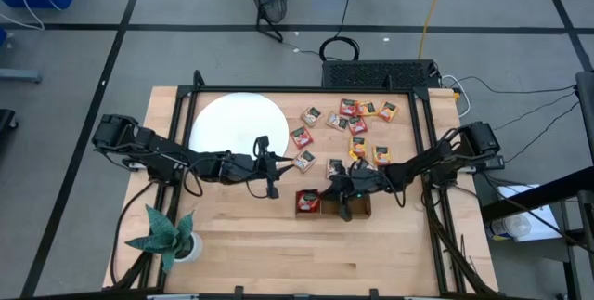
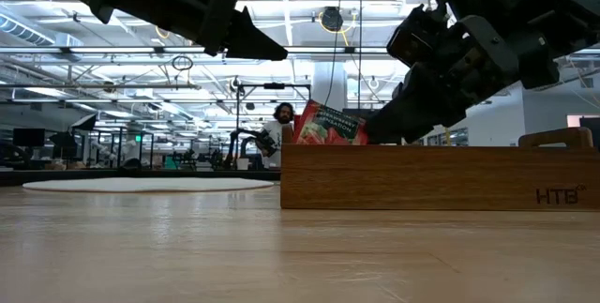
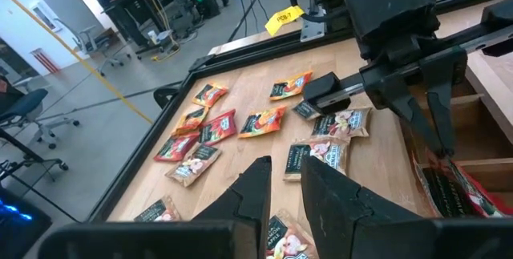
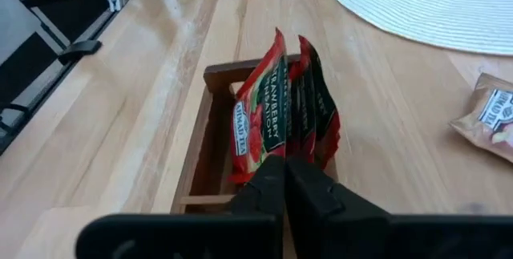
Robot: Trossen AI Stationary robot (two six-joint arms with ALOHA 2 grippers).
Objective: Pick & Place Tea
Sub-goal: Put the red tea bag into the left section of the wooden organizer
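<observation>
Few red sachets (image 4: 276, 107) stand in the wooden tray's (image 2: 422, 176) end compartment; many loose sachets (image 1: 351, 119) lie beyond it. The right pincer (image 4: 284, 180), pressed together on a red sachet, hovers over the tray; the left pincer (image 3: 282, 187), slightly spread, waits nearby.

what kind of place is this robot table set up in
Probably an open-plan lab or industrial workshop: the low view shows ceiling trusses with strip lights and workbenches where a person stands, and the high view shows a concrete floor with trailing cables.
</observation>
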